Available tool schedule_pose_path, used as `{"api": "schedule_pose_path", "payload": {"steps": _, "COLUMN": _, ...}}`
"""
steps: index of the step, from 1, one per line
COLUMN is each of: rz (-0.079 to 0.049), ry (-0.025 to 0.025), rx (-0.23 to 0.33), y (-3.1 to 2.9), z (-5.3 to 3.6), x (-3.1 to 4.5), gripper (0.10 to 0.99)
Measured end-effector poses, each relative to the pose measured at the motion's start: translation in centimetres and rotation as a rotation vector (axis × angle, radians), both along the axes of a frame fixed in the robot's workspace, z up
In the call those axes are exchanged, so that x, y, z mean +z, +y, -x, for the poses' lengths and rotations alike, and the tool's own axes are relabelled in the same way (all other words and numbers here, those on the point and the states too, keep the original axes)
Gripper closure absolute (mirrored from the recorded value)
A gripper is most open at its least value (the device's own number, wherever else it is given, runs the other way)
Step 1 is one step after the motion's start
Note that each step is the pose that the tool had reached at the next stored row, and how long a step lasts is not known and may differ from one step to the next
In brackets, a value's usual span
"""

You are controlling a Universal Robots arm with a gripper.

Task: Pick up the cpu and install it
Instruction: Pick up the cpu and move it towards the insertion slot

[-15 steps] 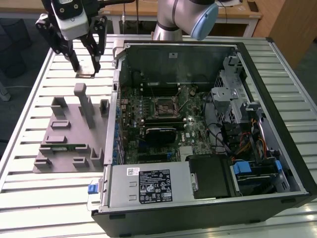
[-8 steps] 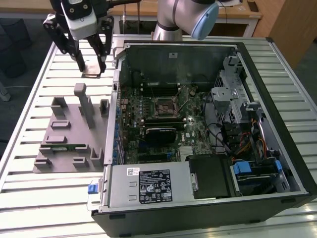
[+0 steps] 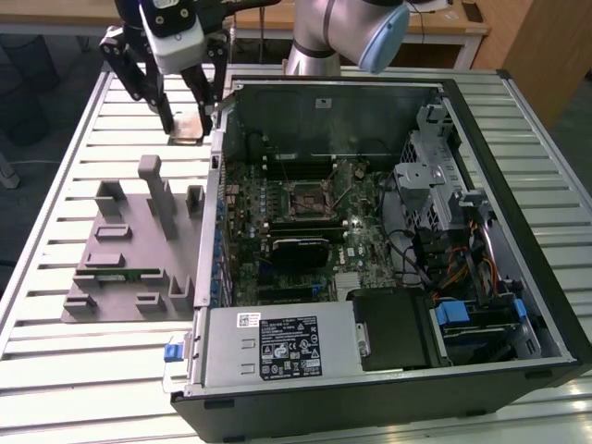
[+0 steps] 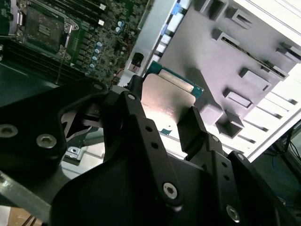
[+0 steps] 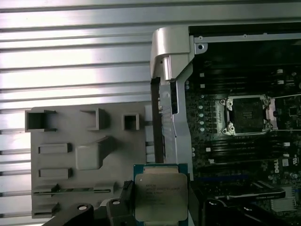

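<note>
Place: we'd call it a robotics lab
Clues: robot arm [image 3: 326,35], slatted metal bench [image 3: 88,372], opened PC tower [image 3: 324,118], parts jig [image 3: 129,242]

Table [image 3: 46,351]: your parts tray and computer case both stand on it.
Parts tray [image 3: 120,268]: at the exterior view's left, just beside the case's wall.
Computer case [image 3: 541,240]: at the exterior view's right, lying open, with the motherboard [image 3: 370,245] inside.
Socket [image 3: 303,199]: mid-board, with the power supply [image 3: 277,347] nearer the camera.
Gripper [image 3: 190,120]: above the tray's far end, outside the case.
Cpu [image 3: 189,129]: between your gripper's fingers, well apart from the socket.
</note>
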State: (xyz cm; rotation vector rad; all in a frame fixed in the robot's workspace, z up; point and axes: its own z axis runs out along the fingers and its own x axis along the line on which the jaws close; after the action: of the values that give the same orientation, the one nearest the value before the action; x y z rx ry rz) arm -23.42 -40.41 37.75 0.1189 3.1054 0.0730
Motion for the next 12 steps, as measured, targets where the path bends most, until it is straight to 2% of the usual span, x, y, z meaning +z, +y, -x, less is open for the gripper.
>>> {"api": "schedule_pose_path", "payload": {"steps": 12, "rz": 0.0, "ry": 0.0018, "rx": 0.0, "y": 0.0, "z": -2.99, "x": 0.0, "gripper": 0.545}}
